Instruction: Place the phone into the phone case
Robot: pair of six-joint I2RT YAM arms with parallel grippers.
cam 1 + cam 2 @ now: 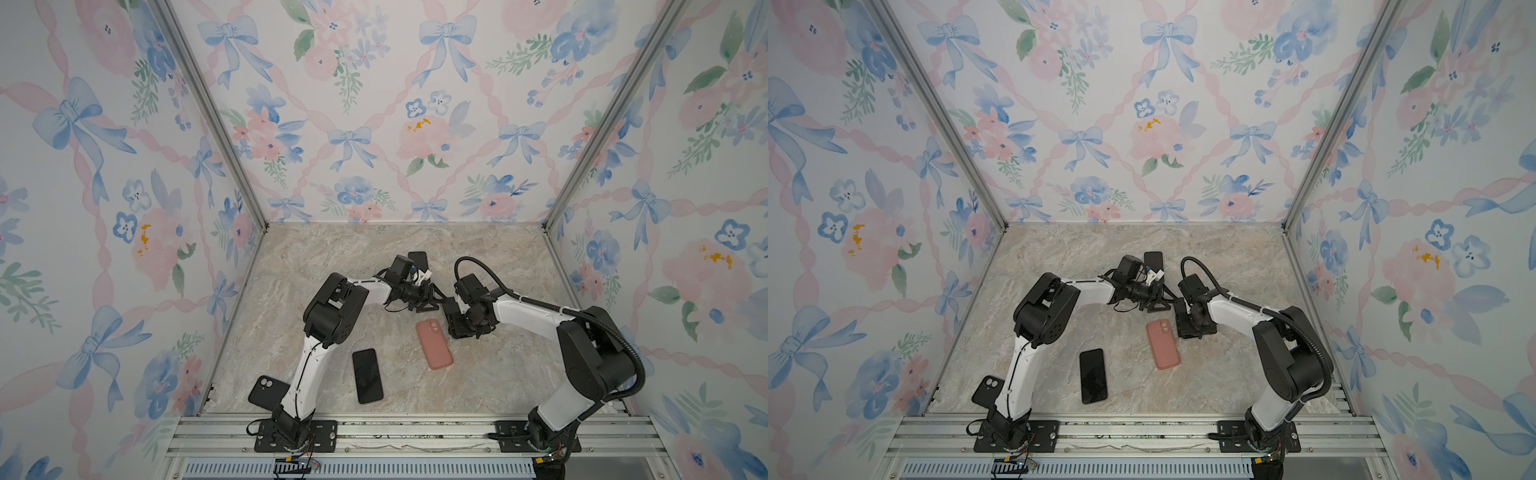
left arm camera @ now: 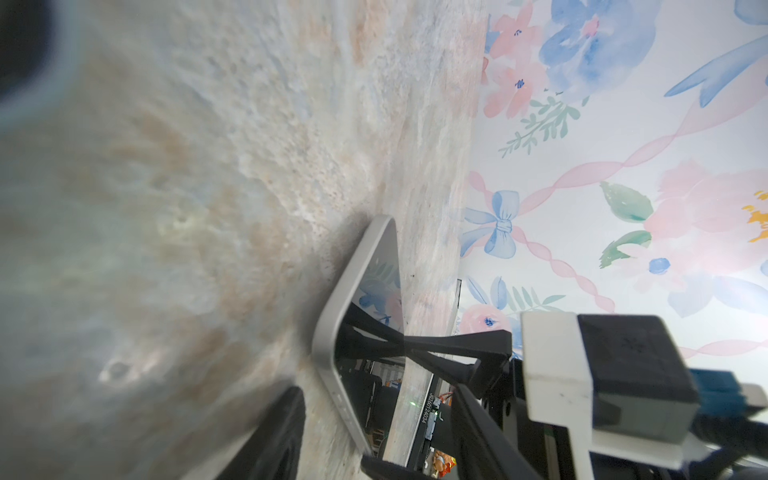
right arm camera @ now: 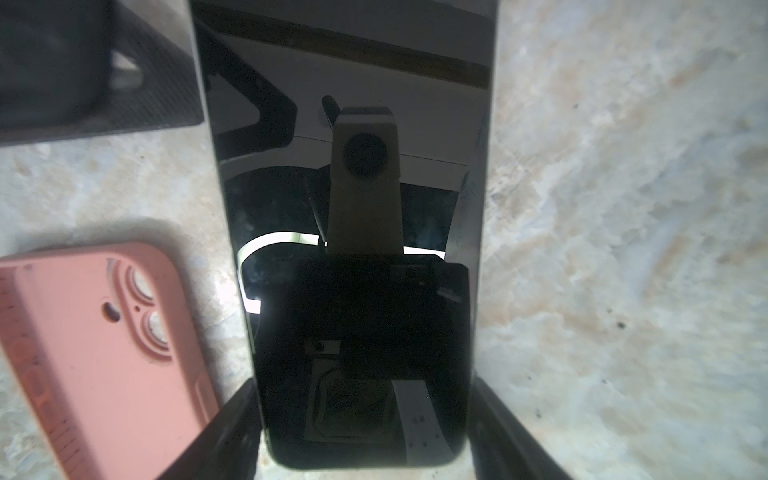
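The glossy black, silver-rimmed phone (image 3: 353,208) sits between your right gripper's (image 3: 365,415) jaws, which pinch its long edges. Your left gripper's (image 1: 430,297) jaws straddle its far end; you cannot tell whether they grip. The pink silicone phone case (image 3: 95,353) lies just beside the right jaws.

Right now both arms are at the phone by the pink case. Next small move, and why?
Probably close the left fingers onto the phone. In the left wrist view they straddle its end: one tip is at the screen, the other is off the silver edge. The right gripper clamps its sides, so it should stay put. The case lies beside it, not yet in play.
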